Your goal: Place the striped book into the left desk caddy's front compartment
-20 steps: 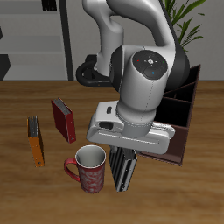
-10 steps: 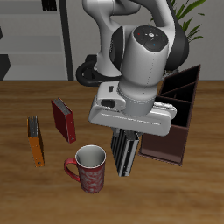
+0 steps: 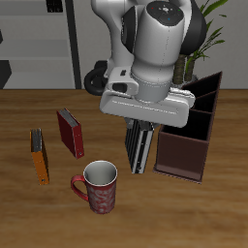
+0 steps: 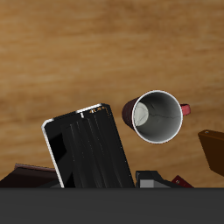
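Room: shelving and a potted plant behind. Wood-grain tabletop, brown. Left desk caddy sits at 3 o'clock, dark maroon, slanted walls. Gripper: jaws clamped on the striped book, which hangs upright off the surface, just beside the caddy's flat brown face. Red mug at 6 o'clock. Red book, orange book toward 9 o'clock.
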Motion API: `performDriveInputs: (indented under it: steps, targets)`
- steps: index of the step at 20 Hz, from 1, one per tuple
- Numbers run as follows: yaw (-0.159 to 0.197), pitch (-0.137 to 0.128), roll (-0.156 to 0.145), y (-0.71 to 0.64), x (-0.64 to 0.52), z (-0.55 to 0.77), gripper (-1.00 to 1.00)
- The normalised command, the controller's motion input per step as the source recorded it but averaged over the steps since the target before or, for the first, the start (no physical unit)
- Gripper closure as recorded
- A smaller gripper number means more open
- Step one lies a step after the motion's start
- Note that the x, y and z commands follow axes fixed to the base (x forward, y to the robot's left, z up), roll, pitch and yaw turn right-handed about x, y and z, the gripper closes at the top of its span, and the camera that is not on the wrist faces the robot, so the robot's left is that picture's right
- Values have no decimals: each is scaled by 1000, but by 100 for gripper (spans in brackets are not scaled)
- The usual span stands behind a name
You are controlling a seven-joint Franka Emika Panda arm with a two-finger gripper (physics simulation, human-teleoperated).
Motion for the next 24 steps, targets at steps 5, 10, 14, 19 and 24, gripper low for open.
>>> performDriveInputs:
  steps: [5, 10, 14, 19, 24]
  targets:
    - [-23, -42, -48, -172, -467, 125, 100]
    - [-1, -8, -24, -186, -459, -42, 100]
    - [-16, -14, -27, -106, -500, -33, 100]
    - [-12, -10, -33, -64, -422, -77, 100]
    - [-26, -14, -61, -59, -422, 3, 100]
